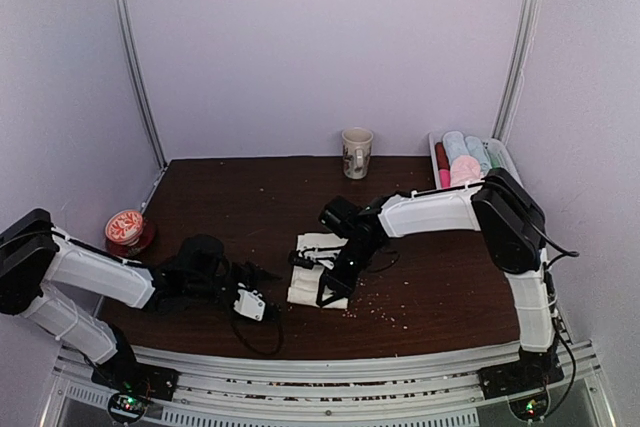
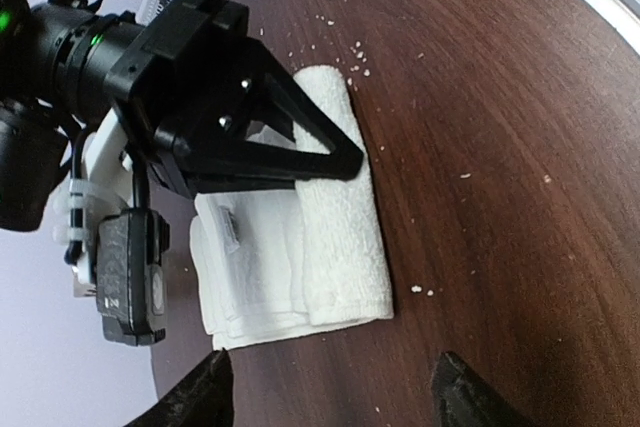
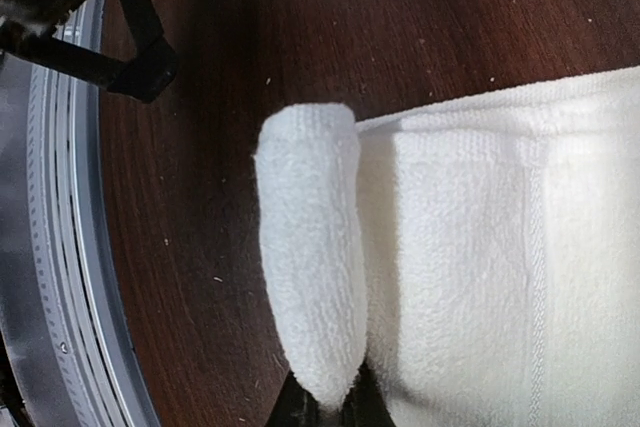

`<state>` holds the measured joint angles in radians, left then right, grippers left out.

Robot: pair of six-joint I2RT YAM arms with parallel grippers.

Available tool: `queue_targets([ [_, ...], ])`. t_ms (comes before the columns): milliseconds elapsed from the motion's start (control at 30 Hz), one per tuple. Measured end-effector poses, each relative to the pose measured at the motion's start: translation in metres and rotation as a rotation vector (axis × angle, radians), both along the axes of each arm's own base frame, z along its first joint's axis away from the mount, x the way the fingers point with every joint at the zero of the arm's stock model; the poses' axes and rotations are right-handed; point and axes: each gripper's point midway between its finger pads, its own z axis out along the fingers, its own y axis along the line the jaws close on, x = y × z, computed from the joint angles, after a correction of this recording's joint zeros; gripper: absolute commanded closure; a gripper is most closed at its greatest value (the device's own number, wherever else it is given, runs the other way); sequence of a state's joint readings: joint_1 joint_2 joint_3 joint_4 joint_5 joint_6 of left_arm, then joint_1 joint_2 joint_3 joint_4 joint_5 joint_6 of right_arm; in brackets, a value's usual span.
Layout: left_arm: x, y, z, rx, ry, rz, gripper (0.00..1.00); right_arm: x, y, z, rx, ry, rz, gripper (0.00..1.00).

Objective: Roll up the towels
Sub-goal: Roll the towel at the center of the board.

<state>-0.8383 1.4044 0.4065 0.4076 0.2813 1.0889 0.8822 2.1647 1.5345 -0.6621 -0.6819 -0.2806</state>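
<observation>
**Top view.** Item: cream-white towel [image 1: 312, 269], on the dark table [image 1: 450, 287] near its middle, toward the near edge. My right gripper [image 1: 327, 294] is down on its near part. My left gripper [image 1: 262, 275] hovers just beside it on the left, apparently not touching. A pale pink towel [image 1: 465, 169] appears rolled and stowed in the tray [image 1: 434, 152] at far right, among blue-grey ones. A mug [image 1: 356, 152] stands at the back, well apart.

**Left wrist view.** My left fingers [image 2: 210, 392] stand wide, with only bare table between them. The towel is folded in layers, its small label [image 2: 230, 232] showing. One long edge is turned over into a fat roll [image 2: 335, 237], and the right gripper reaches onto that roll toward one end.

**Right wrist view.** The right gripper is closed, pinching the roll partway along. The flat, hemmed remainder stretches off to the right.

**Handling, my estimate.**
- Weight and feel: light, soft, thick terry, with nothing to break.
- Weakness: it is limp, so the roll may slacken or go cone-shaped if driven from one end alone.
- Friction: grippy on itself, but likely to slide on the smooth wood.
- Best hold: the roll's two ends, one gripper on each, pinching through all the layers
</observation>
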Motion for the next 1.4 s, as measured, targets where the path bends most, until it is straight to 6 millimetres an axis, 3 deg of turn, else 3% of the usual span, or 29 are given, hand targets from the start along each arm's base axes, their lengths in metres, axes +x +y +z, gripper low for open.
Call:
queue_targets([
  [333,0.001,-0.016,-0.010,0.033,-0.183,0.005,0.37,0.001,0.001,0.000,0.016,0.088,-0.005,1.00],
  [533,-0.003,-0.022,-0.026,0.079,-0.236,-0.006,0.39,0.001,0.001,0.000,0.020,0.097,-0.005,1.00],
  [733,0.000,-0.028,-0.030,0.084,-0.299,0.006,0.48,0.000,0.001,0.000,0.026,0.109,-0.005,1.00],
  [967,0.007,-0.033,-0.037,0.088,-0.381,0.041,0.72,-0.001,0.002,0.000,0.030,0.117,-0.001,1.00],
  [1133,0.009,-0.032,-0.042,0.104,-0.392,0.050,1.00,-0.001,0.002,0.000,0.030,0.123,-0.001,1.00],
  [1400,0.009,-0.035,-0.043,0.111,-0.345,0.059,1.00,-0.001,0.002,0.000,0.027,0.122,-0.001,0.86],
])
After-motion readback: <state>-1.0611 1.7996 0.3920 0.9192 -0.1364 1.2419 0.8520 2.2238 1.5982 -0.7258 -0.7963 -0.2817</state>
